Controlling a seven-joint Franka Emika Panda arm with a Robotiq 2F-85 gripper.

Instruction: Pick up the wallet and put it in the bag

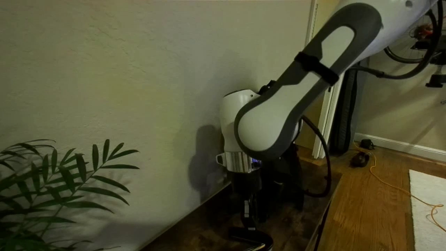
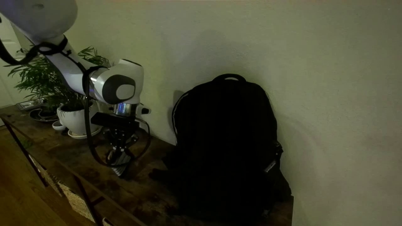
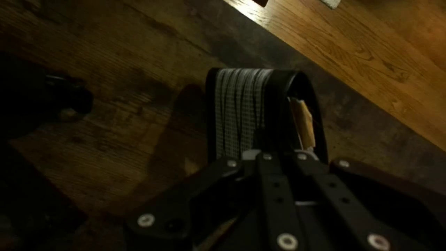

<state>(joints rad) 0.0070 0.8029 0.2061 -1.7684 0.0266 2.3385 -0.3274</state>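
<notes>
Your gripper (image 3: 278, 153): nearly closed, pinching the wallet (image 3: 238, 108) | wallet: mostly below your gripper | bag (image 2: 226, 138): beside your gripper, apart

The black wallet (image 3: 240, 111) is striped pale grey; at one edge of the brown desk (image 2: 141, 185), the dim bag (image 2: 226, 141) is seemingly coloured black.

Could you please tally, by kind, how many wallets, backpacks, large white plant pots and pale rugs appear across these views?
Wallet: 1
Backpack: 1
Large white plant pot: 1
Pale rug: 1
Total: 4
</notes>
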